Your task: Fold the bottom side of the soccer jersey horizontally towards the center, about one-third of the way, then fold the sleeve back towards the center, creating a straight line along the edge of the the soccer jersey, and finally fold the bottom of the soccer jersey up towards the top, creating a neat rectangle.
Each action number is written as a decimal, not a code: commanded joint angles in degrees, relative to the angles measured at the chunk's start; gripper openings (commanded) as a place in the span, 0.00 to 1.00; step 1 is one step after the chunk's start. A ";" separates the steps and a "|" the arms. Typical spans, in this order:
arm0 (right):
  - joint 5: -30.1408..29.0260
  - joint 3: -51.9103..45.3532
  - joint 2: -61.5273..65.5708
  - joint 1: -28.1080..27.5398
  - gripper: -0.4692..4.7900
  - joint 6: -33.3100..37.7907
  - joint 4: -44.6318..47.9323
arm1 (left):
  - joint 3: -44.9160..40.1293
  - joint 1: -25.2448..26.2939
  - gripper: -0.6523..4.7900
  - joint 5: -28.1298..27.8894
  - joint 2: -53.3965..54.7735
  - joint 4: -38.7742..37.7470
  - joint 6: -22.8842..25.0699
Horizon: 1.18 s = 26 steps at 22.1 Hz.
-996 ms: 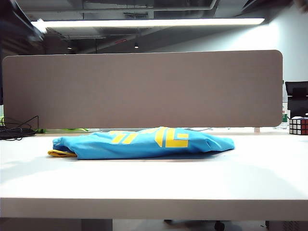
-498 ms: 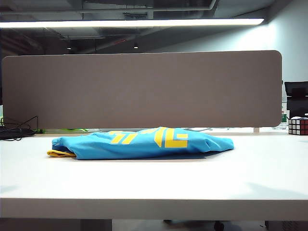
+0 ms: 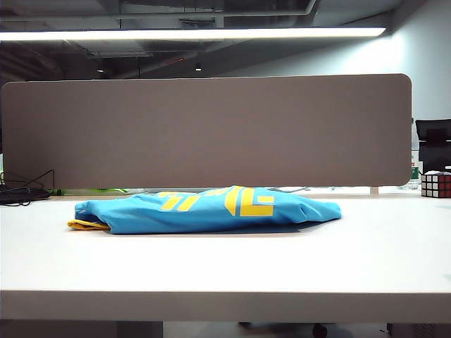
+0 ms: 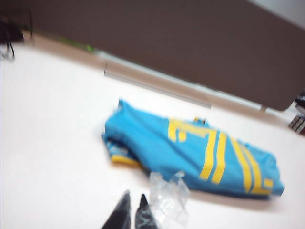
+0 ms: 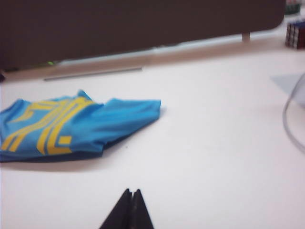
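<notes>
On desk, mid-span: jersey (image 3: 208, 209) lies folded into a long low bundle, its length running along the desk's far edge, nearer that edge than the front one.
Jersey face: plain blue side up, paired yellow bars and blocky yellow marks on top (image 4: 200, 152); a strip of yellow edging pokes out at the end toward the desk's left side.
Jersey shape: roughly rectangular but puffy, edges rounded and creased rather than flat; the end toward the desk's right side tapers to a soft fold (image 5: 76, 126).
Desk (image 3: 225, 267): white, bare around the bundle on the front side.
Left end effector (image 4: 132, 212): fingers together, nothing between them; it hangs over the desk off the jersey's front side, apart from the cloth; only its wrist view shows it.
Right end effector (image 5: 130, 210): fingers pressed together, holding nothing; above bare desk, well apart from the jersey's right end; likewise seen in its wrist view alone.
Clear plastic scrap (image 4: 167, 195): crinkled, just beside the left fingertips; blurred, so I cannot tell whether it touches jersey or desk.
Far edge: brown divider panel (image 3: 208, 130) stands upright behind the jersey.
Far right corner: puzzle cube (image 3: 435, 184).
Far left corner: black cables (image 3: 25, 191).
</notes>
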 commanded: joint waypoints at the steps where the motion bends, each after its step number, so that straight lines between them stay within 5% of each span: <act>1: 1.33 -5.62 -0.39 0.13 0.08 0.20 8.11 | -3.76 -0.94 0.15 0.31 -0.09 5.22 0.07; 6: 4.00 -13.68 -0.52 0.22 0.08 -1.14 15.56 | -9.51 -6.75 0.11 -2.60 -0.09 14.12 3.06; 13: 8.87 -14.21 -0.50 0.20 0.08 -6.84 19.02 | -9.94 -19.37 0.11 -18.01 -0.09 16.50 16.81; 18: 8.85 -14.21 -0.50 0.00 0.08 -6.97 20.28 | -9.94 -20.46 0.11 -18.38 -0.09 22.56 19.08; 26: 8.52 -14.21 -0.50 0.02 0.08 -6.97 21.46 | -9.94 -20.24 0.11 -20.26 -0.09 21.77 19.10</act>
